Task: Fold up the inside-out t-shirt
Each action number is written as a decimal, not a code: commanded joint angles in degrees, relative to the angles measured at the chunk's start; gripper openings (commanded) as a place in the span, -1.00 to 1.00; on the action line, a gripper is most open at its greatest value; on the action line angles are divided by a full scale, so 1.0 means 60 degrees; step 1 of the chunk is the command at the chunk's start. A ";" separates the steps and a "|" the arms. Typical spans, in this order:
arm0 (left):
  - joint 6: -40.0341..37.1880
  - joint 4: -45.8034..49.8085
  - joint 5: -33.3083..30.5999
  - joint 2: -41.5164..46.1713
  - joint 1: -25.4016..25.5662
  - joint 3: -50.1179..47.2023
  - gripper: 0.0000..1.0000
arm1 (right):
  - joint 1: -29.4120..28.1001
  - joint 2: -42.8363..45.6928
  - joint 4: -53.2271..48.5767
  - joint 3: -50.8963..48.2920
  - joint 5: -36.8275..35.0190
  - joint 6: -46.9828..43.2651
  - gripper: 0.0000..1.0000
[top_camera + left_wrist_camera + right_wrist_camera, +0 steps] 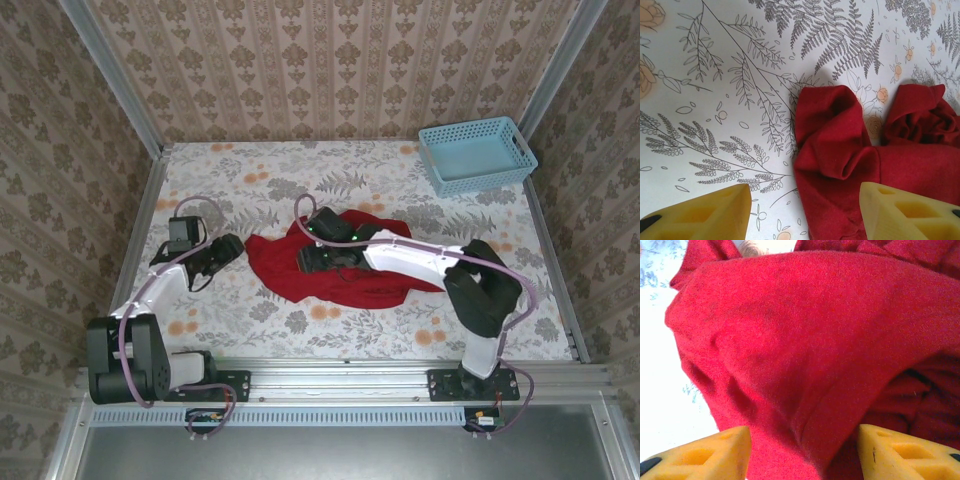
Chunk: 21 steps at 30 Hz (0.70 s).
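Two sets gaping empty: right jaws poised directly over the middle of the crumpled inside-out t-shirt (300, 285) on the surface (390, 185), left jaws just off its left edge, long axis running left-right, right arm (420, 258) nearer.

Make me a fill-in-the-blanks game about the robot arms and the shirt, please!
1. The crumpled t-shirt on the flowery table is ____ in color.
2. The plastic basket in the far right corner is light ____.
3. The arm lying across the t-shirt is the ____ one.
4. The left gripper and the right gripper both stand ____, gripping nothing.

Missing words: red; blue; right; open.
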<state>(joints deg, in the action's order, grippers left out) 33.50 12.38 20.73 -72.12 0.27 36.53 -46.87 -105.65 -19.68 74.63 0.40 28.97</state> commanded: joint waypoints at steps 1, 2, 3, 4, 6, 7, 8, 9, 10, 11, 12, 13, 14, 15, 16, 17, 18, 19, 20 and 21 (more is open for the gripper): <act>0.0202 -0.0322 0.0284 -0.0120 -0.0070 -0.0127 0.21 | -0.0024 -0.0493 -0.0376 0.0569 -0.0276 0.0021 0.02; 0.0203 -0.0342 0.0280 -0.0158 -0.0070 -0.0127 0.21 | -0.0023 -0.0566 -0.0470 0.0726 -0.0286 -0.0032 -0.17; 0.0204 -0.0355 0.0307 -0.0207 -0.0073 -0.0100 0.21 | -0.0011 -0.0514 -0.0585 0.0820 -0.0319 -0.0108 -0.42; 0.0200 -0.0350 0.0323 -0.0275 -0.0071 -0.0062 0.21 | -0.0021 -0.0324 -0.0689 0.0803 -0.0482 -0.0186 -0.63; 0.0204 -0.0308 0.0339 -0.0367 -0.0048 0.0043 0.21 | -0.0010 0.0339 -0.1010 0.0613 -0.1101 -0.0343 -0.92; 0.0204 -0.0292 0.0313 -0.0398 -0.0014 0.0109 0.20 | 0.0010 0.0823 -0.1157 0.0449 -0.1443 -0.0437 -0.99; 0.0209 -0.0277 0.0275 -0.0415 0.0065 0.0158 0.20 | 0.0050 0.1448 -0.1317 0.0158 -0.1896 -0.0549 -1.00; 0.0218 -0.0262 0.0206 -0.0431 0.0173 0.0219 0.20 | 0.0108 0.2031 -0.1403 -0.0139 -0.2267 -0.0607 -1.00; 0.0218 -0.0251 0.0112 -0.0439 0.0316 0.0282 0.20 | 0.0242 0.2757 -0.1461 -0.0564 -0.2566 -0.0646 -1.00; 0.0238 -0.0240 0.0015 -0.0457 0.0435 0.0333 0.20 | 0.0433 0.3338 -0.1518 -0.0954 -0.2689 -0.0613 -1.00; 0.0273 -0.0257 -0.0079 -0.0475 0.0591 0.0381 0.20 | 0.0746 0.4029 -0.1613 -0.1417 -0.2697 -0.0561 -1.00; 0.0336 -0.0284 -0.0165 -0.0501 0.0734 0.0411 0.20 | 0.1110 0.4740 -0.1717 -0.1870 -0.2630 -0.0477 -1.00; 0.0384 -0.0338 -0.0237 -0.0526 0.0874 0.0440 0.20 | 0.1458 0.5228 -0.1756 -0.2282 -0.2522 -0.0424 -1.00; 0.0433 -0.0376 -0.0322 -0.0573 0.1064 0.0489 0.21 | 0.1941 0.5816 -0.1751 -0.2829 -0.2242 -0.0356 -1.00; 0.0459 -0.0379 -0.0391 -0.0652 0.1255 0.0580 0.21 | 0.2296 0.6220 -0.1686 -0.3266 -0.1982 -0.0301 -1.00; 0.0478 -0.0377 -0.0419 -0.0724 0.1429 0.0659 0.21 | 0.2611 0.6535 -0.1577 -0.3642 -0.1689 -0.0272 -1.00; 0.0516 -0.0386 -0.0458 -0.0827 0.1660 0.0780 0.21 | 0.2888 0.6811 -0.1438 -0.4086 -0.1397 -0.0234 -1.00; 0.0560 -0.0425 -0.0492 -0.0915 0.1887 0.0866 0.21 | 0.3087 0.6954 -0.1283 -0.4452 -0.1215 -0.0190 -1.00; 0.0603 -0.0451 -0.0531 -0.0989 0.2078 0.0923 0.21 | 0.3237 0.7036 -0.1177 -0.4712 -0.1115 -0.0150 -1.00; 0.0674 -0.0529 -0.0545 -0.1069 0.2285 0.1004 0.20 | 0.3351 0.7053 -0.1088 -0.4966 -0.1086 -0.0071 -1.00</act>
<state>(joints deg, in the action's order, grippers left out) 35.66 10.50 18.76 -77.54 11.53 40.14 -27.81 -62.06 -25.74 49.45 -9.45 27.42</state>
